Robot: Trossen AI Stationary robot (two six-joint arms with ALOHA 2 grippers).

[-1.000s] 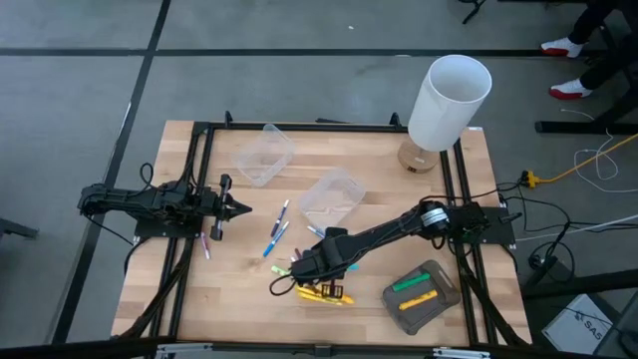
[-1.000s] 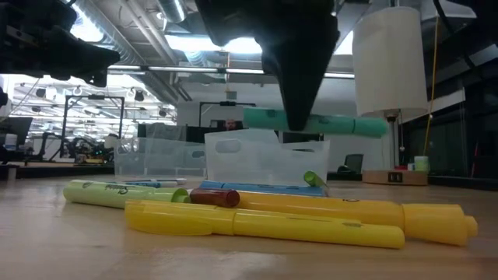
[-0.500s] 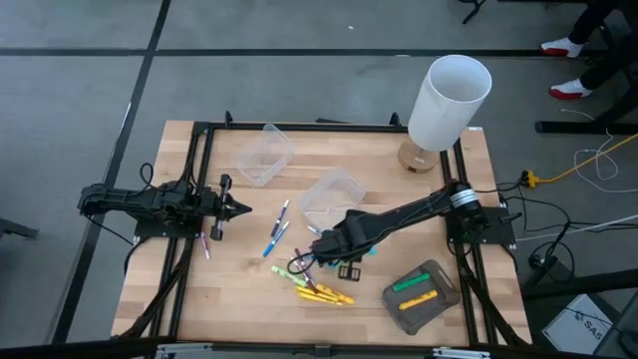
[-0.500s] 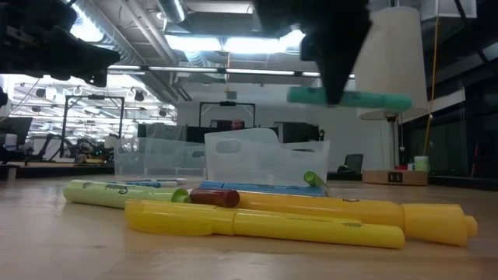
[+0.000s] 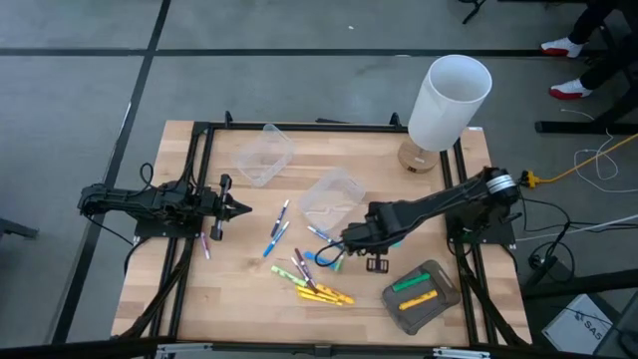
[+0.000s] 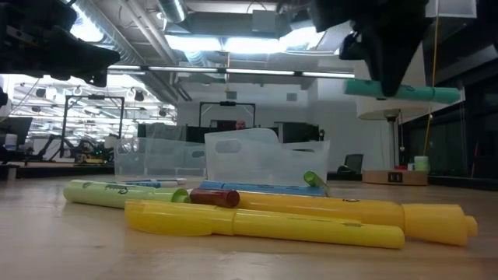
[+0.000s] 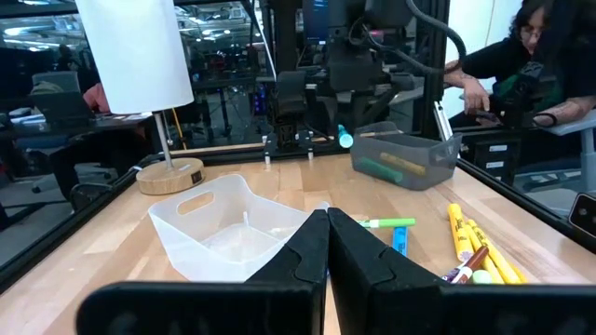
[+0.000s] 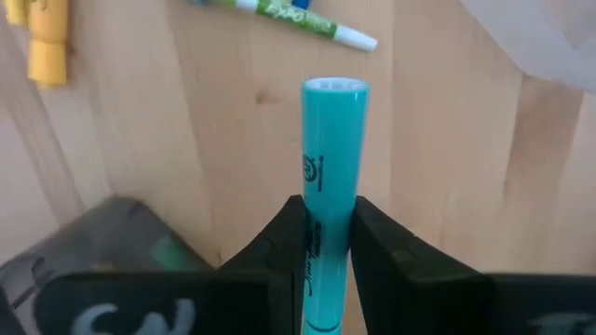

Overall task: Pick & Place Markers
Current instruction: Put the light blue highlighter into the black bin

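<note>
My right gripper (image 5: 375, 261) is shut on a teal marker (image 8: 333, 140) and hangs above the table between the marker pile and the grey tray (image 5: 423, 295); the low view shows the teal marker (image 6: 405, 92) level in the air. Yellow, green and maroon markers (image 5: 311, 281) lie in a loose pile near the front. White markers with blue caps (image 5: 278, 231) lie left of it. A purple marker (image 5: 206, 245) lies by the left arm. My left gripper (image 5: 240, 207) waits shut over the table's left side; its fingers (image 7: 328, 244) are closed on nothing. My right gripper pinches the teal marker's barrel (image 8: 328, 209) between its two fingers (image 8: 283, 234), which come from above and point down, lying across the marker. The marker is lifted clear and level, sticking out farther on one side (image 6: 440, 93) than on the other.
Two clear tubs (image 5: 264, 154) (image 5: 331, 195) stand toward the far side. The grey tray holds a green and a yellow marker. A white lamp (image 5: 449, 98) stands at the far right corner. A person (image 7: 521, 56) sits beyond the table's right edge.
My right gripper has risen from the marker pile with the teal marker and moved toward the table's right edge and the grey tray. The marker has stayed level in the hold. The pile of yellow markers has stayed on the table.
</note>
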